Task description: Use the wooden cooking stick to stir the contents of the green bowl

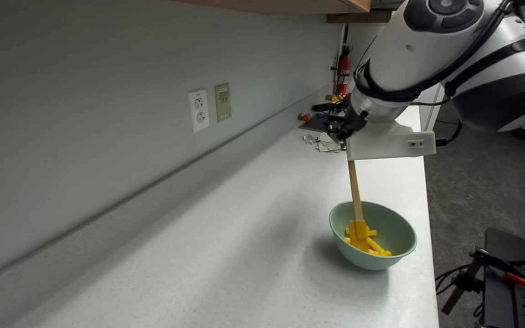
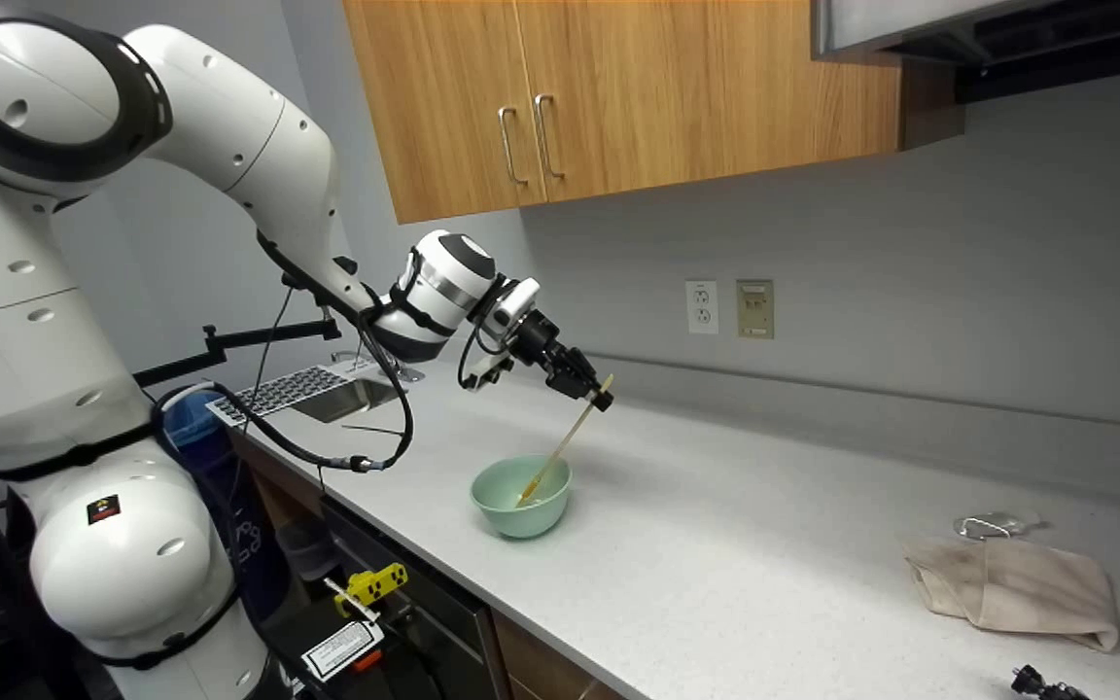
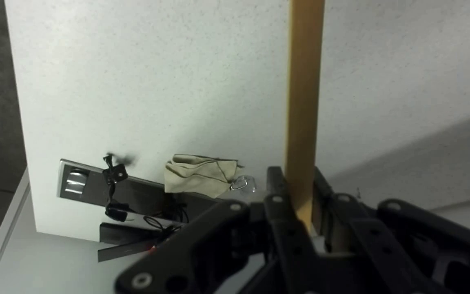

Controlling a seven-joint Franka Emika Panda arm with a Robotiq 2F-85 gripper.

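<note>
Gripper fingers (image 3: 276, 187) pinch the wooden cooking stick (image 3: 305, 90) high, presumably so its blade (image 1: 358, 233) reaches the yellow pieces (image 1: 375, 245) in the green bowl (image 1: 393, 228).

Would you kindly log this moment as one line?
hand: gripping cooking stick; blade: inside green bowl; contents: yellow pieces; bowl: on counter

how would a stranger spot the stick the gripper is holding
Start at the white counter and find the round green bowl on it. The tan wooden stick slants up from inside it to the gripper. Unlike the short yellow pieces at its foot, it is long, straight and gripped.
</note>
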